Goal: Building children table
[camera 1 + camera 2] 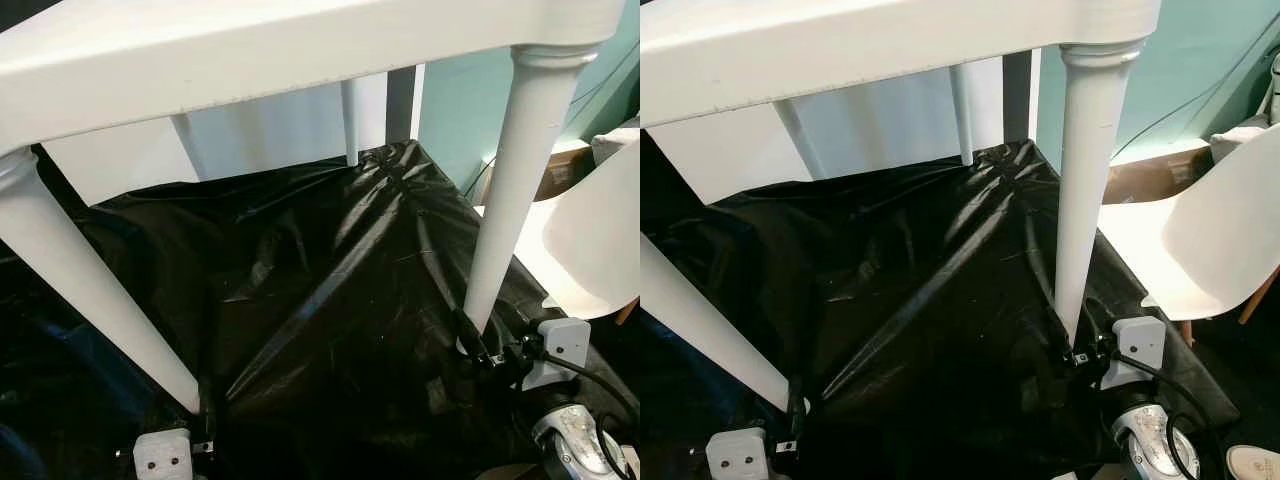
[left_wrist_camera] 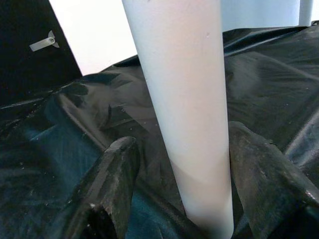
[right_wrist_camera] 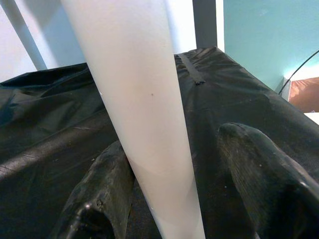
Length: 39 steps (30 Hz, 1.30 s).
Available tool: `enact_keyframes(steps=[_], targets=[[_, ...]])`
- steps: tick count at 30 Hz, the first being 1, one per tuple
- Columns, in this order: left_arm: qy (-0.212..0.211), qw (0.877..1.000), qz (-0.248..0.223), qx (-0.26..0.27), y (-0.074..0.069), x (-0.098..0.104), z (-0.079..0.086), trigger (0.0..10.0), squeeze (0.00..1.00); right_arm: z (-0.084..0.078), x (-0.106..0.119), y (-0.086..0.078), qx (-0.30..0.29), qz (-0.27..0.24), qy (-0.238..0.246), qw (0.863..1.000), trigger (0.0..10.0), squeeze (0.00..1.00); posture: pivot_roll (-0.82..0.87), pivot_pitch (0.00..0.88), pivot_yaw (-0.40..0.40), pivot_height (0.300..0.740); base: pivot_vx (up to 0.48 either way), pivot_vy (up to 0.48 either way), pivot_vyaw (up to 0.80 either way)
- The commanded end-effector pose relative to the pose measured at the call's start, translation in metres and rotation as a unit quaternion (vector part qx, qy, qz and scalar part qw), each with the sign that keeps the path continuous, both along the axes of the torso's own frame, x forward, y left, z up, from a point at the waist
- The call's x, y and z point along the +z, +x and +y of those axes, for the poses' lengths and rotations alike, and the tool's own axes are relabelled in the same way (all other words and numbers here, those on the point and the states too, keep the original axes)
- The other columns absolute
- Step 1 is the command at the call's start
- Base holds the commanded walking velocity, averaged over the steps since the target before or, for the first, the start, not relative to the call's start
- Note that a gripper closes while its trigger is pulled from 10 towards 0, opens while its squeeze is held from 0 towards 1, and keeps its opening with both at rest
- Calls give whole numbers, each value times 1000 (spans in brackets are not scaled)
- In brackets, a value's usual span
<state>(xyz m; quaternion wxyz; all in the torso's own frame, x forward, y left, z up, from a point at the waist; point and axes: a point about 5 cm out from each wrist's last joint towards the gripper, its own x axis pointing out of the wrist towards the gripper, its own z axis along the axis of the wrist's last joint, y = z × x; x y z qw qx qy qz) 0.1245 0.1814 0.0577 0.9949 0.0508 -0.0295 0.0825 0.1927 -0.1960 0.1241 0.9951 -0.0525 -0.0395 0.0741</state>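
A white children's table (image 1: 250, 60) stands upright on a surface draped in black plastic sheet (image 1: 330, 300). The left claw (image 1: 205, 425) reaches up from below and is open around the foot of the near left leg (image 1: 90, 290), one black finger (image 2: 112, 174) on each side of it. The right claw (image 1: 480, 350) is open the same way around the foot of the near right leg (image 1: 510, 190). A white chair (image 1: 1200, 240) stands just beside the table, on the right.

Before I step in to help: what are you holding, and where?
Nothing; my grippers are open around two legs of the white table near their feet: left gripper around the left leg, right gripper around the right leg.
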Motion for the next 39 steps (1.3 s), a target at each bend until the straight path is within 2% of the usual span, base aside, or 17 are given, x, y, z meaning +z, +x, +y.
enact_keyframes(steps=[1, 24, 32, 39], targets=[[0, 1000, 12, 28, -4, -2, 12, 10000, 0, -5, 5, 1, -12, -16, -3, 1000, 10000, 0, -40, 0, 98, 740, 0, 0, 0], [-3, 1000, -6, 28, 6, 6, 0, 10000, 0, -8, -1, 4, -12, -13, -18, 1000, 10000, 0, -44, 0, 80, 740, 0, 0, 0], [-7, 1000, -5, 26, 9, 5, -6, 10000, 0, -33, -33, 3, -99, 44, -16, 994, 10000, 0, -35, 0, 67, 740, 0, 0, 0], [-9, 1000, -5, 25, 10, 5, -8, 10000, 0, -30, -34, 3, -86, 45, -24, 995, 10000, 0, -29, 0, 60, 740, 0, 0, 0]])
